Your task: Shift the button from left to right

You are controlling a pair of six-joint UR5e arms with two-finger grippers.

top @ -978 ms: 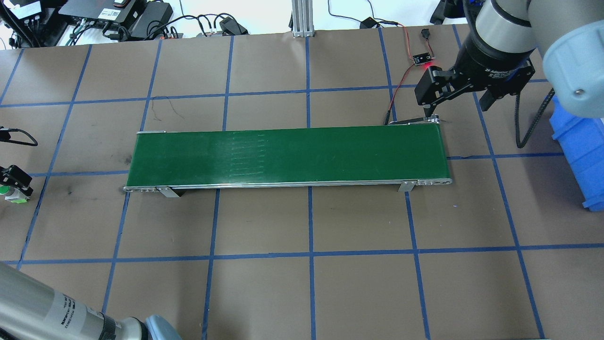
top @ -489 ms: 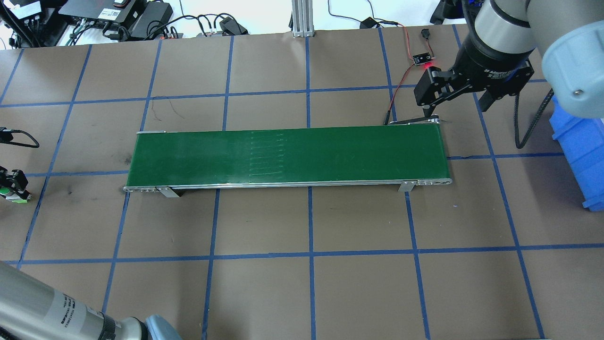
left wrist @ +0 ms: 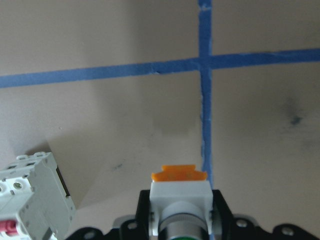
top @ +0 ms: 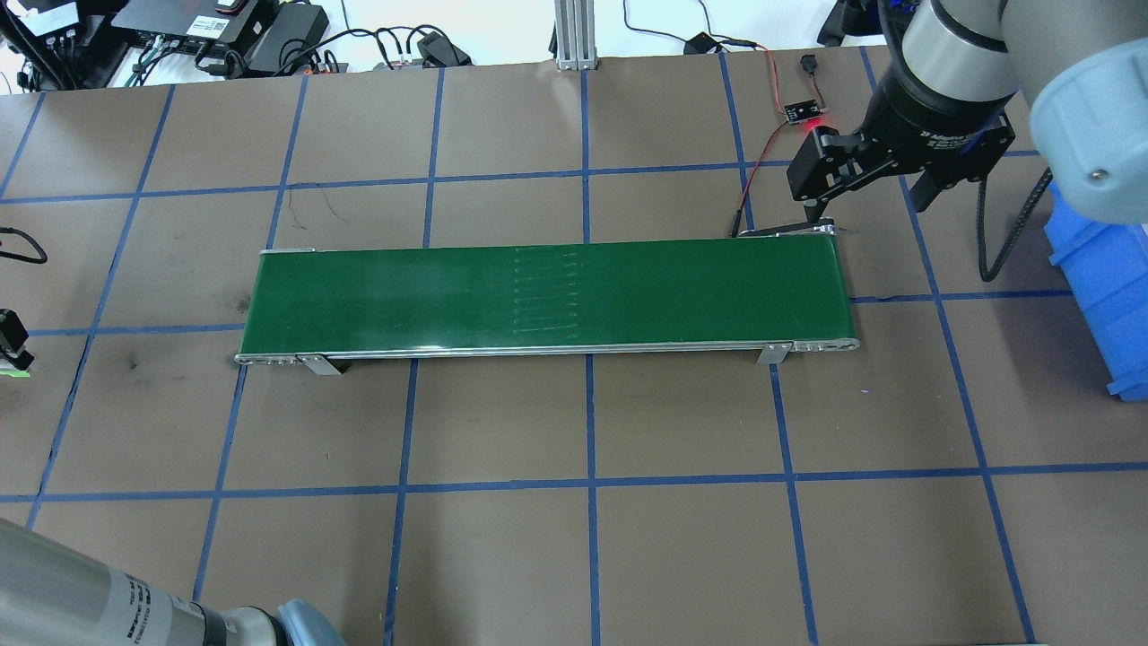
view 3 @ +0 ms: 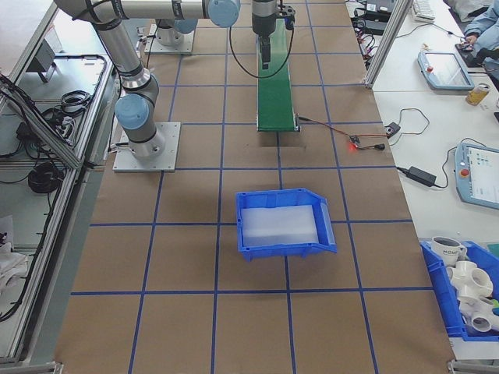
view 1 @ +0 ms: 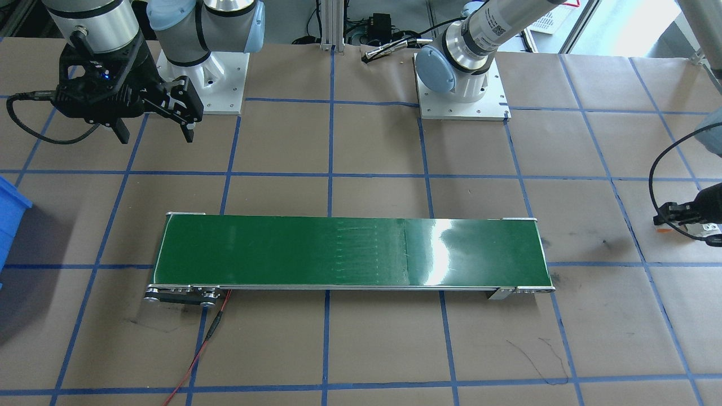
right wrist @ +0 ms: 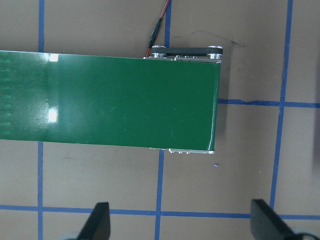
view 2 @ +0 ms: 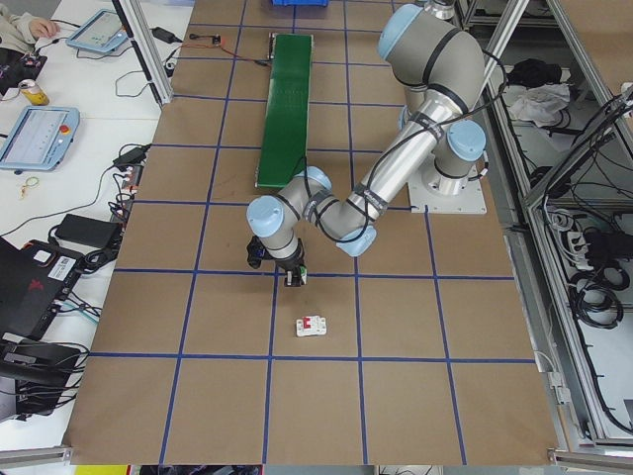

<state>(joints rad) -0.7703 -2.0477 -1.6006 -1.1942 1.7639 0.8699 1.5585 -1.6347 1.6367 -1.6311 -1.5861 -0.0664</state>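
Claw work first: the left claw (left wrist: 177, 227) is closed on the small push-button switch with a round green cap, white-grey body and orange end (left wrist: 179, 192), held between its black fingers (left wrist: 145, 212) above the brown paper-covered table (left wrist: 125, 40), far out at the left end. Beside it, low and to the left in the wrist view, stands a white circuit breaker with a red tab (left wrist: 32, 197), apart from the button.

Judged from this, the carry is in hand and barely started. To do it well, keep the grip firm and the button level, rise clear of the breaker, then travel toward the long green conveyor belt (top: 547, 296) and set the button down squarely on its near-left end, not on the metal edge.

The right claw (top: 865, 184) hangs wide open and empty just beyond the belt's right end, beside a small sensor board with a red light (top: 804, 112).

An open blue plastic bin (view 3: 284, 222) sits on the table to the right of the belt; it holds only what looks like a pale liner. Another blue bin at the table's near right corner (view 3: 460, 300) holds white pipe fittings.
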